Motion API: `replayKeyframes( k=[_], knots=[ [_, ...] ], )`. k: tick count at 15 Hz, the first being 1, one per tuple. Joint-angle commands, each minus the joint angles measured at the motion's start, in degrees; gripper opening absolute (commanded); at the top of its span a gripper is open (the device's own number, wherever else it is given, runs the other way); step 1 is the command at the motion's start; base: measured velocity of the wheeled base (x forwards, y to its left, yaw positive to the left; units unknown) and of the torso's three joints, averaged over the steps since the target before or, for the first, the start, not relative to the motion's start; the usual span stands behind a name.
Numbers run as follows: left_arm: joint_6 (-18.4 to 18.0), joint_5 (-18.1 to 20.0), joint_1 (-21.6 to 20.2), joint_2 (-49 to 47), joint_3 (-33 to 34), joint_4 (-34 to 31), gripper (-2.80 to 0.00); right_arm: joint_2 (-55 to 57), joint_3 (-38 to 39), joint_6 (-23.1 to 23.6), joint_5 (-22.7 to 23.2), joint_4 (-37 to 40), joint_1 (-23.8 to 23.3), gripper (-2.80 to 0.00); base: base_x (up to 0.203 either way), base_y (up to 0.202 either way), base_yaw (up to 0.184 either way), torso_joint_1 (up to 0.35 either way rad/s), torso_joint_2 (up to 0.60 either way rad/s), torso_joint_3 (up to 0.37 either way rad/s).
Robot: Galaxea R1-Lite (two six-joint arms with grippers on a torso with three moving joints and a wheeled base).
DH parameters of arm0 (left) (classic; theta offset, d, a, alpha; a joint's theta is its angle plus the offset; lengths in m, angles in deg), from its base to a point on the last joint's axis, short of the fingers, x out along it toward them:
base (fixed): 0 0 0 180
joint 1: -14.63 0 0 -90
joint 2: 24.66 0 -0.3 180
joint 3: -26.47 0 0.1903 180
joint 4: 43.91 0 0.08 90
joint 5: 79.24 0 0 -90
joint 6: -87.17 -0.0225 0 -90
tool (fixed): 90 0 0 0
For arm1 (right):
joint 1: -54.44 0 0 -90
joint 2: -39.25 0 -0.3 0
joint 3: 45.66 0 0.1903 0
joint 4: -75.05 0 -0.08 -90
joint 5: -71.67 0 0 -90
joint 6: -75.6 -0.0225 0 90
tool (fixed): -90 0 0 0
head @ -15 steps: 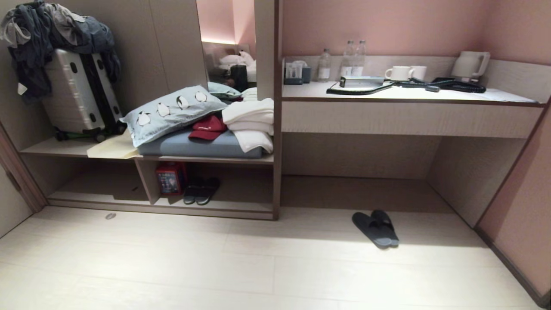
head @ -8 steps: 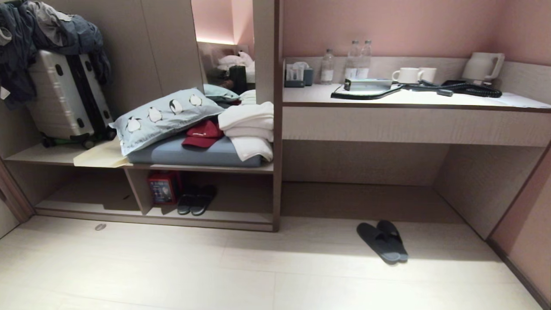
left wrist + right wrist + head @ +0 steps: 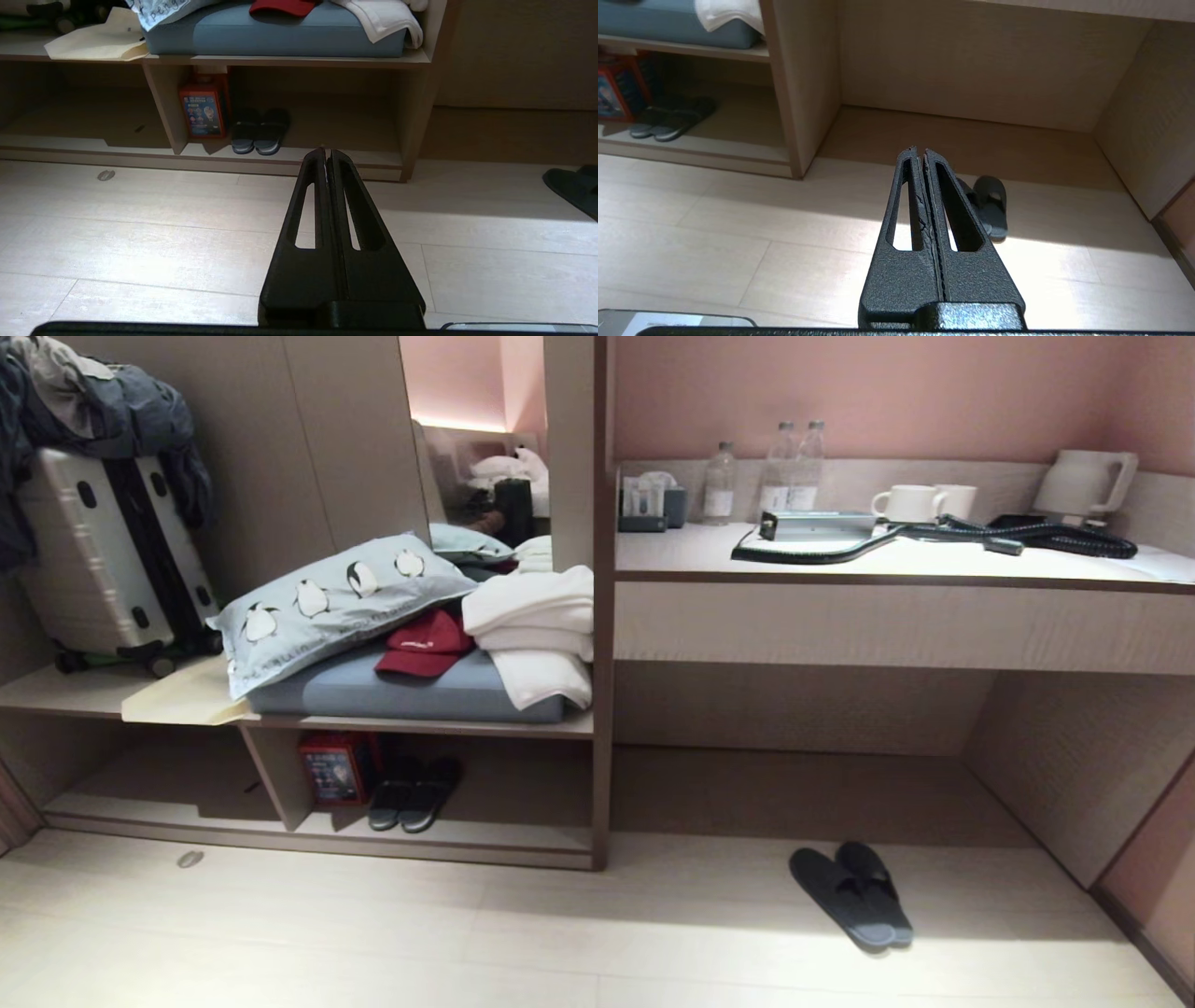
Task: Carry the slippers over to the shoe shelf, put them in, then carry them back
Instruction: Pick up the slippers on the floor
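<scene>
1. Head view: slippers flat on the pale floor, side by side and touching, toes toward the back, just in front of the open bay under the counter.
2. Shelf to the left of that bay, past an upright panel; well apart from the slippers.
3. In the shelf's right compartment: another dark pair beside a red box, the box next to the divider.
4. On top of the shelf: blue cushion, penguin pillow, red cap, white towels; suitcase further left, clothes draped over it.
5. On the counter: bottles, mugs, kettle, black cord.
6. Neither arm in the head view.
7. Left wrist view: left gripper above bare floor, fingers pressed together, holding nothing, pointed at the shelf's base.
8. Right wrist view: right gripper likewise pressed together and empty, above the floor, with the slippers just beyond its tips, not touching.
</scene>
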Motion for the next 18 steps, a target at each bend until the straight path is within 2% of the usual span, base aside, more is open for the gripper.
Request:
replayKeyframes(
  k=[1,15,18],
  knots=[
    [-0.1,0.0,0.0,0.0,0.1,0.0,-2.8,-0.1,0.0,0.0,0.0,0.0,0.0,-2.8,0.199,0.0,0.002,0.001,0.0,0.004],
    [0.1,0.0,0.0,0.0,0.1,-0.1,-2.8,-0.1,0.0,0.0,0.0,0.0,0.0,-2.8,0.195,0.0,-0.001,0.002,0.0,0.003],
    [0.1,0.0,0.0,0.0,0.1,-0.1,-2.8,-0.1,0.0,0.0,0.0,0.0,0.0,-2.8,0.045,0.0,-0.001,0.002,0.0,0.0]
  ],
)
